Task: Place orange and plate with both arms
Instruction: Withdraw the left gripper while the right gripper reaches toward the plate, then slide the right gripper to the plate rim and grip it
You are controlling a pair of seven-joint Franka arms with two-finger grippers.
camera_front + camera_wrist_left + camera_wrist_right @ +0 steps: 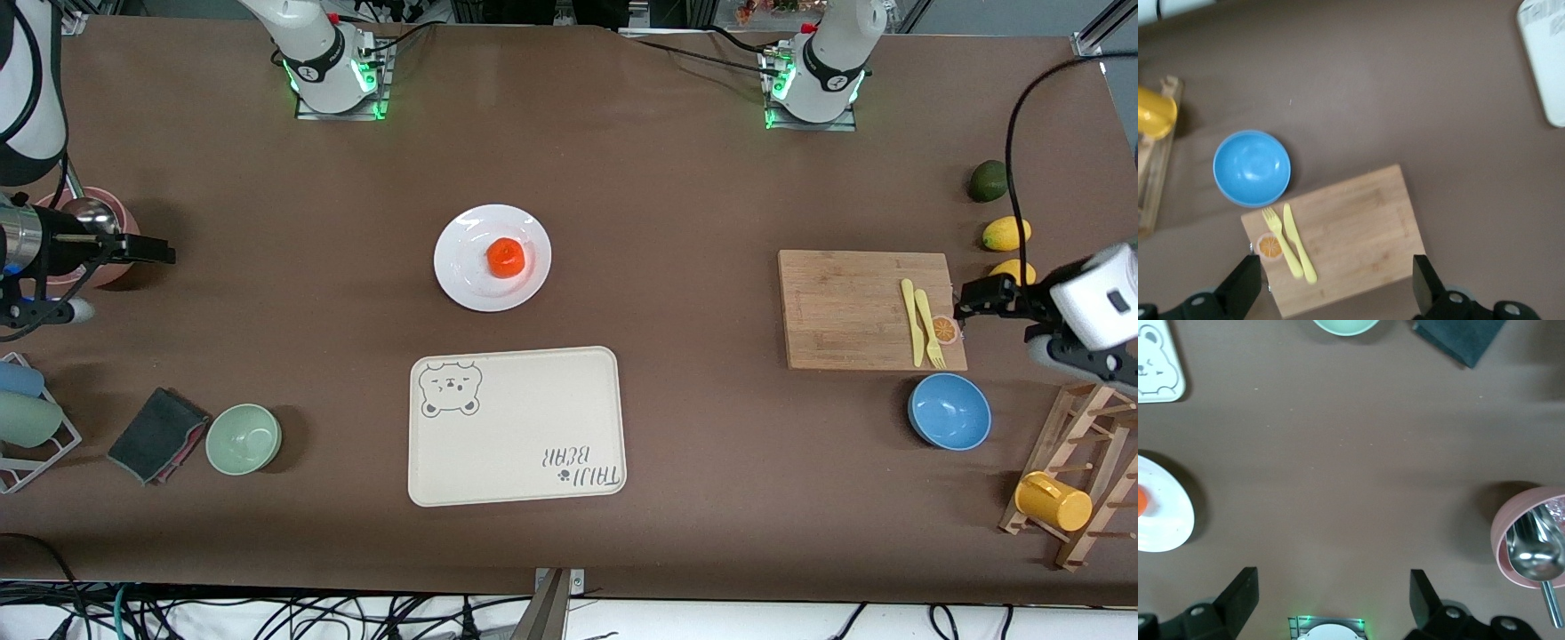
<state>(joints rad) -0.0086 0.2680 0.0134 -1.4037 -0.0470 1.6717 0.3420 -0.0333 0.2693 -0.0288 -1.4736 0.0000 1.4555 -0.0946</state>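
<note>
Brown desk [676, 222] fills your frame: the orange [506, 257] already sits on the plate [462, 267] at centre, above the bear tray [533, 427]. Both arms are moving: left gripper [965, 302] at right edge, right gripper [164, 252] at left edge, jaws released, empty.

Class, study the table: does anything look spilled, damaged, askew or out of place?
Nothing stands out. The orange sits on the plate, upright and intact, beside the bear tray. Both hands, left and right, are open and empty over the table's ends.

Bear tray [520, 444], blue bowl [949, 411], prob. avocado [988, 180].
</note>
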